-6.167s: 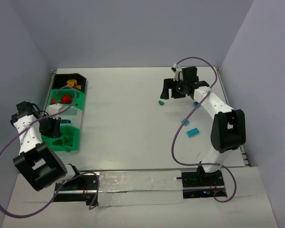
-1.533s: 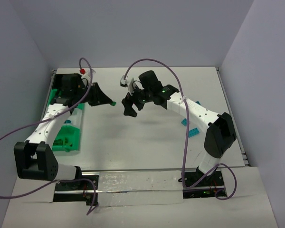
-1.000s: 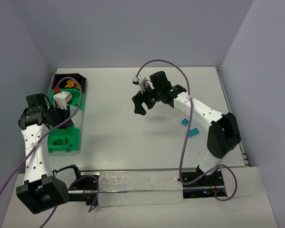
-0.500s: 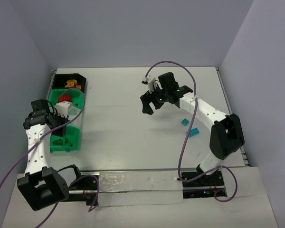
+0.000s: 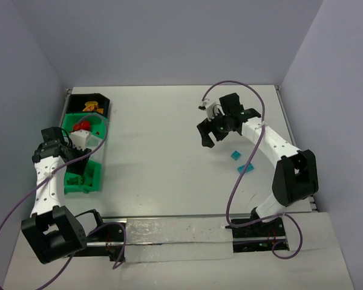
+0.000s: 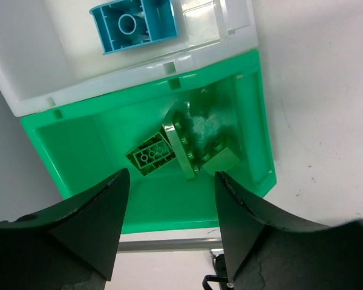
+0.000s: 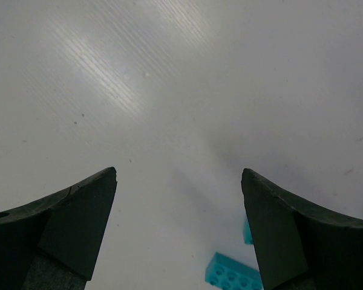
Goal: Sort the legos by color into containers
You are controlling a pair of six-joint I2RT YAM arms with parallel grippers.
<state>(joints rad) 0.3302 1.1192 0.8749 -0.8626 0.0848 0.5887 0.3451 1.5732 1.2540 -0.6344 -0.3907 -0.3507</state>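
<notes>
On a white table (image 5: 157, 157), left gripper (image 6: 169, 181) hung jaws apart over a green bin (image 6: 78, 139) holding green bricks (image 6: 150, 155); right gripper (image 7: 178, 175) spread wide, empty.

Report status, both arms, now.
Left gripper open over green bin, green bricks inside. Right gripper open, empty; teal brick nearby on table. Nothing blocking.

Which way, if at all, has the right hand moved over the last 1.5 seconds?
Yes. The right hand has moved right in the top view, from mid-table toward the teal bricks, which stayed put.
</notes>
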